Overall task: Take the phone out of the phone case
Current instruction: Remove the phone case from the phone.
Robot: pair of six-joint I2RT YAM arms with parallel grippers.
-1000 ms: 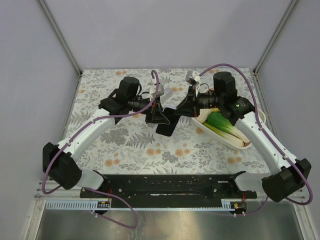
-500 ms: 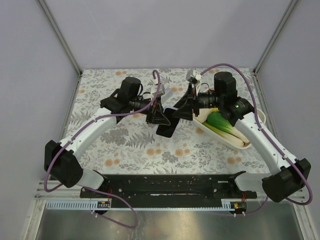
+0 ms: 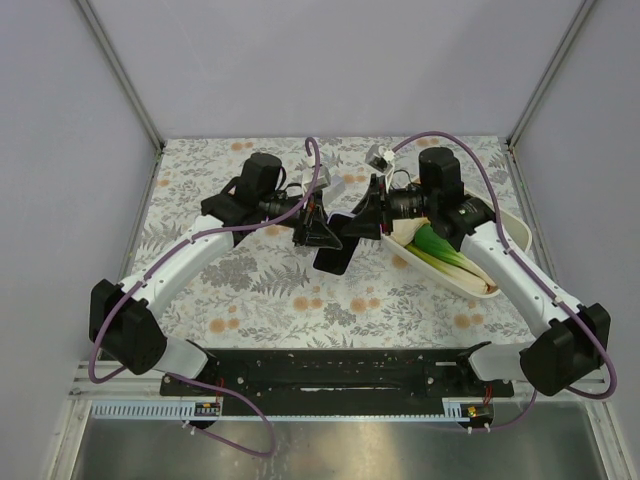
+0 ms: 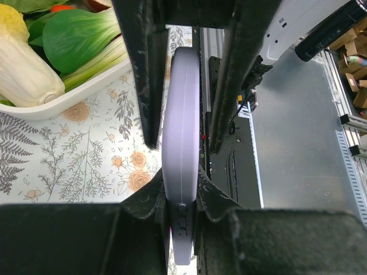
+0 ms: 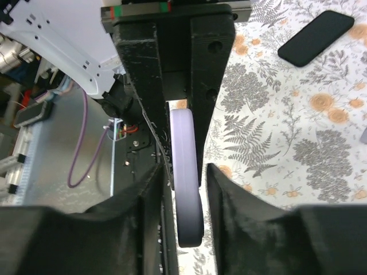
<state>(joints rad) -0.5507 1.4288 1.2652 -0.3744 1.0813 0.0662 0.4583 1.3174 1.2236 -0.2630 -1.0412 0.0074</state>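
Observation:
A lilac phone case (image 4: 180, 154) is held edge-on above the table, pinched between my left gripper's (image 4: 180, 200) fingers. My left gripper (image 3: 318, 232) and right gripper (image 3: 354, 222) meet at mid-table. In the right wrist view the case (image 5: 186, 177) stands between my right gripper's (image 5: 184, 192) fingers, with a gap on its right side, so those jaws are open around it. A black phone (image 3: 333, 260) lies flat on the floral table under my left arm. It also shows in the right wrist view (image 5: 316, 37), apart from the case.
A white tray (image 3: 508, 228) of vegetables, with a green bok choy (image 3: 440, 248), stands right of centre under the right arm. Its rim shows in the left wrist view (image 4: 74, 97). The black base rail (image 3: 330, 375) runs along the near edge.
My right gripper has moved left toward the left gripper and now straddles the case. The left gripper and the black phone have stayed put.

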